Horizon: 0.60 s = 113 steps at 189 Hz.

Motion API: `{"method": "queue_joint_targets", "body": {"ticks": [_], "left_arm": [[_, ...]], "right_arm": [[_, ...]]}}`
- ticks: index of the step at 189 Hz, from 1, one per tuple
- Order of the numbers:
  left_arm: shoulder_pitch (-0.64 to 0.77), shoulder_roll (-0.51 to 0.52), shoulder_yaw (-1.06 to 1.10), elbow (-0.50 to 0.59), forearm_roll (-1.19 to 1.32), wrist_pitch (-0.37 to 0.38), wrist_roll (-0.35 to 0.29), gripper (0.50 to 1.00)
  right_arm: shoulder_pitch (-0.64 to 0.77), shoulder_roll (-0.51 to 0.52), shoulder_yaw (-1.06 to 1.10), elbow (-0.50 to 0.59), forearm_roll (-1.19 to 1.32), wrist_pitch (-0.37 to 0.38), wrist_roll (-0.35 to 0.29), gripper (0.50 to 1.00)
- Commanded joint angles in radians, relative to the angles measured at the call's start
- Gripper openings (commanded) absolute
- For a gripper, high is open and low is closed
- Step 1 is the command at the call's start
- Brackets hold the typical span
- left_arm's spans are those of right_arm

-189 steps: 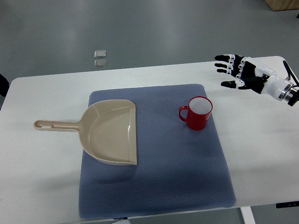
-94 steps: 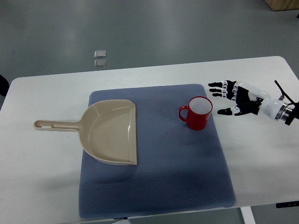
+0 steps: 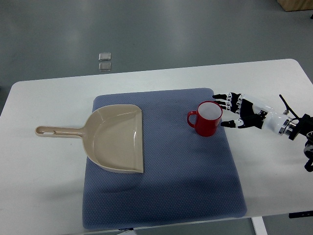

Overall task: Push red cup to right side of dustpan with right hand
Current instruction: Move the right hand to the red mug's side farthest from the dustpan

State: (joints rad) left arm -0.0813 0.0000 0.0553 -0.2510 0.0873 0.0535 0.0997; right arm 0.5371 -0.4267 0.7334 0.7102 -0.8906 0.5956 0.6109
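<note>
Bare blue mat [image 3: 166, 147] lies open between red cup [image 3: 208, 119] and dustpan [image 3: 117, 138].

Red cup [image 3: 207, 119], beige dustpan [image 3: 116, 138]

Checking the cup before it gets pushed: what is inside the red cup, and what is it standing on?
The red cup shows only a pale, empty-looking interior. It stands on the blue mat; the mat directly beneath it is covered.

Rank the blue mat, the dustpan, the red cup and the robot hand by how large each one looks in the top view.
1. blue mat, clearly largest
2. dustpan
3. right hand
4. red cup
</note>
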Motion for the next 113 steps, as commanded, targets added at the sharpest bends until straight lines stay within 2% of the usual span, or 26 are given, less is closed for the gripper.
{"method": "queue_joint_targets", "body": {"ticks": [1, 19, 113], "left_arm": [[0.000, 0.000, 0.000, -0.001, 0.000, 0.000, 0.000, 1.000], [0.002, 0.000, 0.000, -0.001, 0.000, 0.000, 0.000, 1.000], [0.003, 0.000, 0.001, -0.002, -0.001, 0.000, 0.000, 1.000]], "right_arm": [[0.000, 0.022, 0.006, -0.025, 0.002, -0.013, 0.000, 0.934], [-0.002, 0.037, 0.011, -0.034, 0.005, -0.034, 0.000, 0.934], [-0.009, 0.092, 0.009, -0.071, 0.047, -0.036, 0.000, 0.932]]}}
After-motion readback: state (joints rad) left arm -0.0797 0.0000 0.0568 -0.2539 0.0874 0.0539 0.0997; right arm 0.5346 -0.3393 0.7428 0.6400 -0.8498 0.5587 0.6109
